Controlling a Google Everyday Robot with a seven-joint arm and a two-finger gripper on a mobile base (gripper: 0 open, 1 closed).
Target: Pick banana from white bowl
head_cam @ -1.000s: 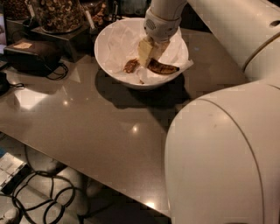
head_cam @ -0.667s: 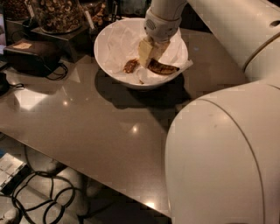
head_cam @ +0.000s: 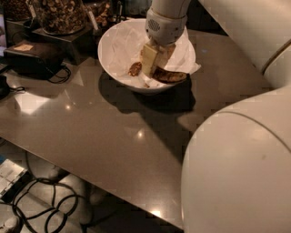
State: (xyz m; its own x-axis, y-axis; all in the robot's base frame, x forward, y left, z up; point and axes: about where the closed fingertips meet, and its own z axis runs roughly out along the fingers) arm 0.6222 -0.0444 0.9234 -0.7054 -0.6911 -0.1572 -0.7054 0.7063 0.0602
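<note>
The white bowl (head_cam: 111,43) stands at the back of the dark table, lined with crinkled white paper. The banana (head_cam: 172,76), brown-blotched and curved, lies in the bowl's front right part. A shorter stubby brown piece (head_cam: 135,68) lies to its left. My gripper (head_cam: 153,63) reaches down into the bowl from above, over the banana's left end, between the banana and the stubby piece. The banana's left end is hidden under the gripper.
A black box (head_cam: 32,57) with a cable sits at the table's left. Jars of nuts (head_cam: 59,13) stand behind it. My own white arm (head_cam: 236,168) fills the right foreground. Cables (head_cam: 41,200) lie on the floor below the table's front edge.
</note>
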